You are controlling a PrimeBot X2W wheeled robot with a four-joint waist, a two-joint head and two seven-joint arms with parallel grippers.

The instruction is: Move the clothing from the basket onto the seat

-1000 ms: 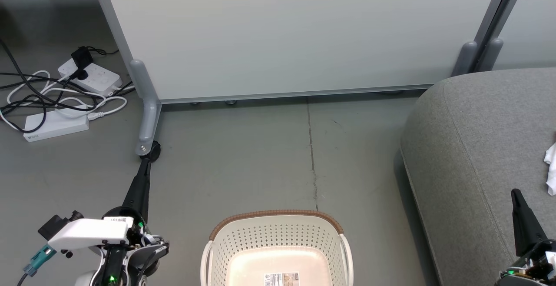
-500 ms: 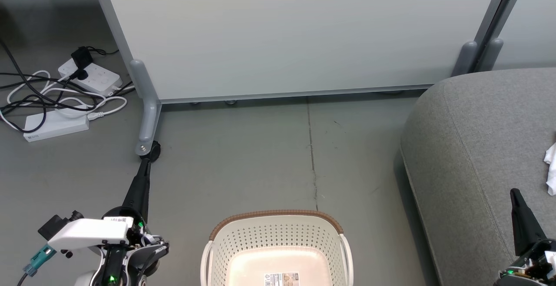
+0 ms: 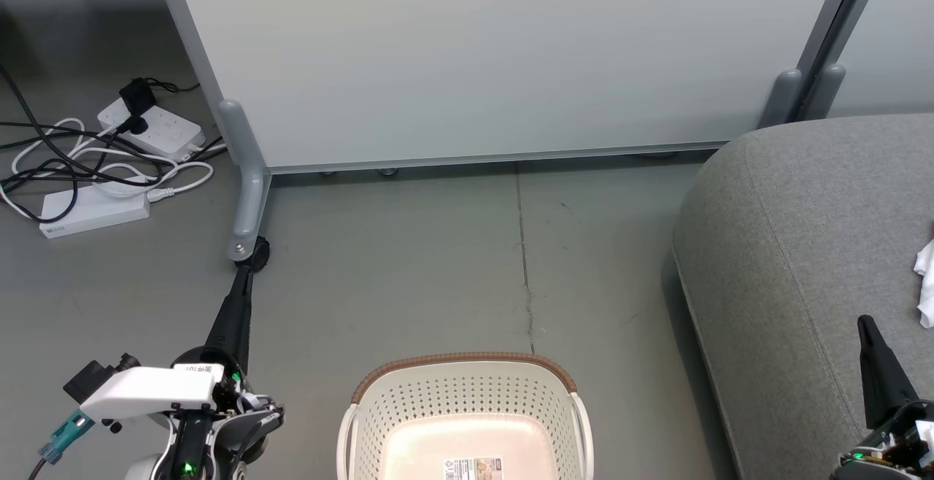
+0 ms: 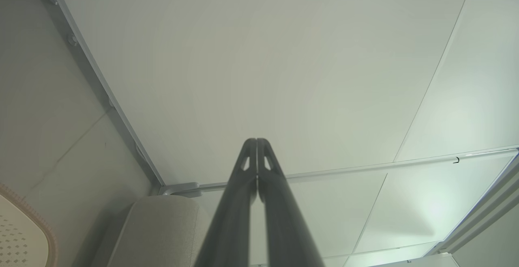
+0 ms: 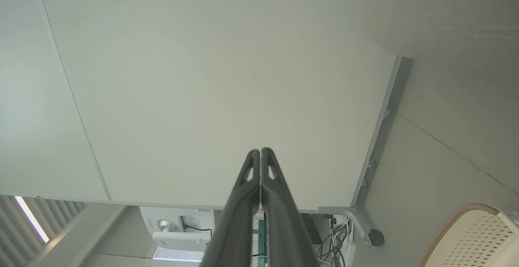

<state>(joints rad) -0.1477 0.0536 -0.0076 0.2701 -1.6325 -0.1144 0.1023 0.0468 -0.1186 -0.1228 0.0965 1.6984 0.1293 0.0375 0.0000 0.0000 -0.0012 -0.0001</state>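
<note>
One basket (image 3: 464,358) sits on the floor (image 3: 408,268) at the bottom centre of your head view. Its pale inner floor shows, with a label sticker (image 3: 473,468) on it. Seat (image 3: 803,232) stands to your right, near the basket, with a strip of floor between them. A scrap of white fabric (image 3: 927,283) lies on the seat at the view's right edge. You cannot tell whether it belongs to the clothing.

Your right gripper (image 3: 866,327) hangs over the near part of the seat, fingers pressed together, nothing held. Your left gripper (image 3: 245,279) is at lower left over the floor, well left of the basket. Its fingers meet tip to tip around nothing and point toward the caster (image 3: 257,254) of the partition panel (image 3: 511,57).

The panel stands upright beyond the basket and spans most of the view. Left of its foot, two white power strips (image 3: 149,126) lie on the floor among tangled black and white cables (image 3: 87,166).
</note>
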